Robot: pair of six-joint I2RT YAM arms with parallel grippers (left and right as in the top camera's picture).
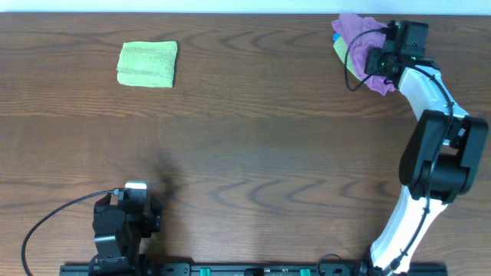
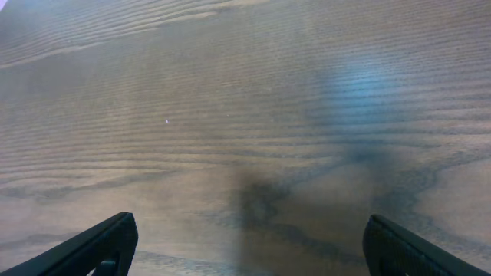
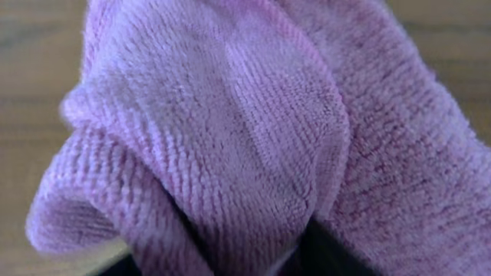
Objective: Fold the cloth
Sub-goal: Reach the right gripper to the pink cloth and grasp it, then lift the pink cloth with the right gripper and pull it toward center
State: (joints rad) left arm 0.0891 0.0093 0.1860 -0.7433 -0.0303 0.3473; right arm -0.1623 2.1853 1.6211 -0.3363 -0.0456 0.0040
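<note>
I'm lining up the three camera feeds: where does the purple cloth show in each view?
Overhead: the purple cloth lies crumpled at the top right, near the far edge.
Left wrist: not in it, only bare wood.
Right wrist: the purple cloth fills almost the whole picture, bunched into folds.
Shared landmark: the wood-grain table, seen in all three.

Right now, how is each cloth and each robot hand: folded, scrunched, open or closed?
purple cloth: scrunched in a heap, pinched by the right gripper.
light green cloth: folded, lying flat on its own.
blue and green cloths: mostly hidden under the purple cloth.
left gripper: open, holding nothing.
right gripper: closed on the purple cloth.
</note>
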